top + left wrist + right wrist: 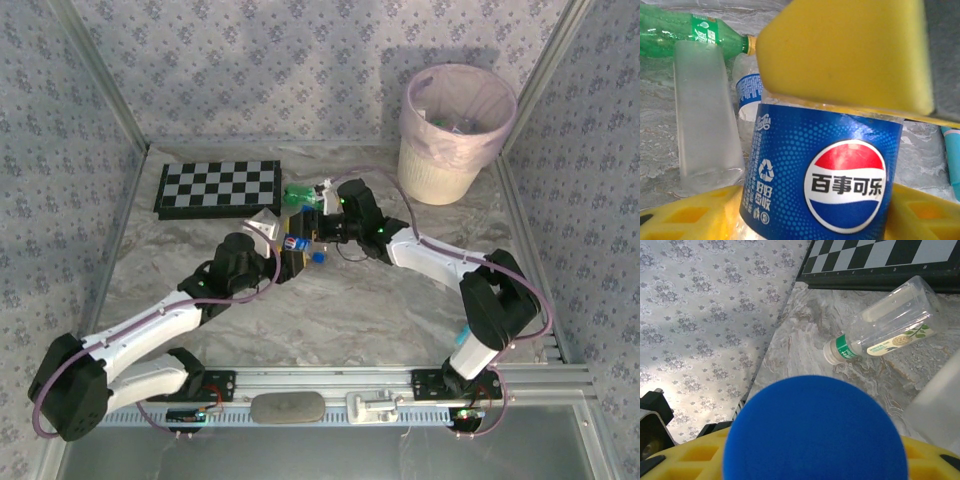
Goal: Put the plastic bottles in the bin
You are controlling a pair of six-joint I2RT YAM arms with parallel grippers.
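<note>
Left pincer (827, 150) has its yellow pads (845, 50) lying against a Pepsi bottle (840, 185), one at the left side of the blue label and one at the right; whether they press on it or only rest there I cannot tell. From the top camera this bottle (292, 243) sits near the middle of the table (350, 330), between the two arms, with its blue cap (316, 258) pointing toward the right arm. The right pincer (322, 240) is at that cap end. In its wrist view the blue cap (815, 435) looms between the two yellow fingers (685, 460), but I cannot tell whether it is clamped on the cap or still apart. A green bottle (297, 193) lies on its side just beyond both pincers, beside the right end of the chessboard (218, 187). The left wrist view shows it (670, 35) lying behind a small clear bottle with a blue label (747, 95). A clear bottle with a green neck band (890, 325) lies on the table just in front of the chessboard edge (880, 255). The bin (440, 170) stands at the far right corner, well apart from the pincers, with a pink bag folded over its rim and some bottles (455, 122) inside.
</note>
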